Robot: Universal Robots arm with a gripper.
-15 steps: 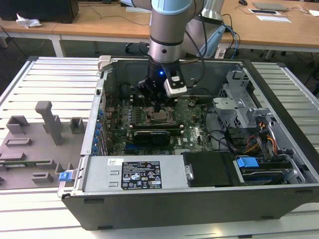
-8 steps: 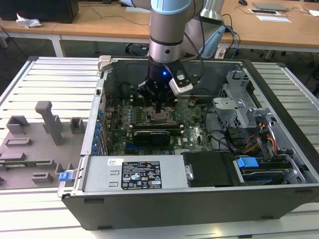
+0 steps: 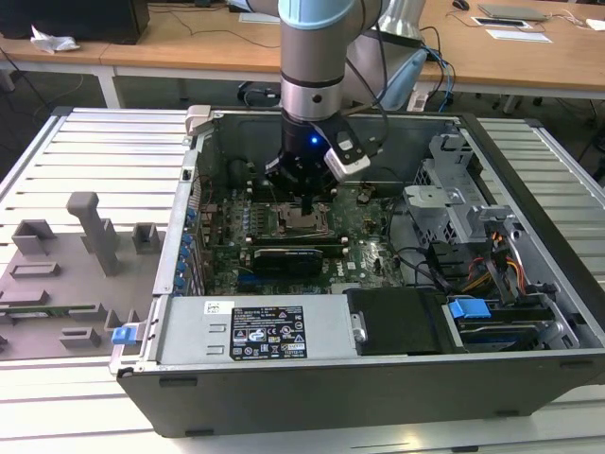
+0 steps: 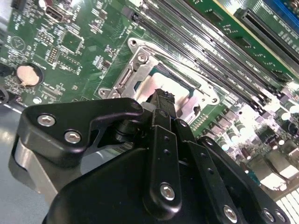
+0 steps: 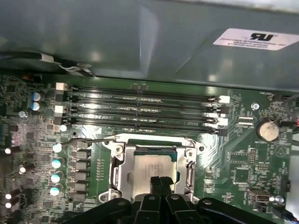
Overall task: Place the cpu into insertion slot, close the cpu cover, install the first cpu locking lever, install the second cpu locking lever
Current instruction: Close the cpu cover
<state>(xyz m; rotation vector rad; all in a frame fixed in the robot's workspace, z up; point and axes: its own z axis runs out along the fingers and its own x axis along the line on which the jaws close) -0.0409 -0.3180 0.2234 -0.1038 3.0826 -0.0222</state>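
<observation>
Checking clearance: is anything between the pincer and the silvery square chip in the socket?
Nothing visible does. The shut pincer sits directly over the pale silvery square chip, which lies bare in the window of the silvery metal frame plate.

Exterior view high, over computer case (image 3: 284, 378); both wrist views close, sharing insertion slot (image 5: 117, 161) (image 4: 140, 65)

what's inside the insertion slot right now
The cpu lies in the insertion slot, its silvery top showing through the window of the cpu cover. The hand hides one edge, and whatever lies under the chip is covered.
</observation>
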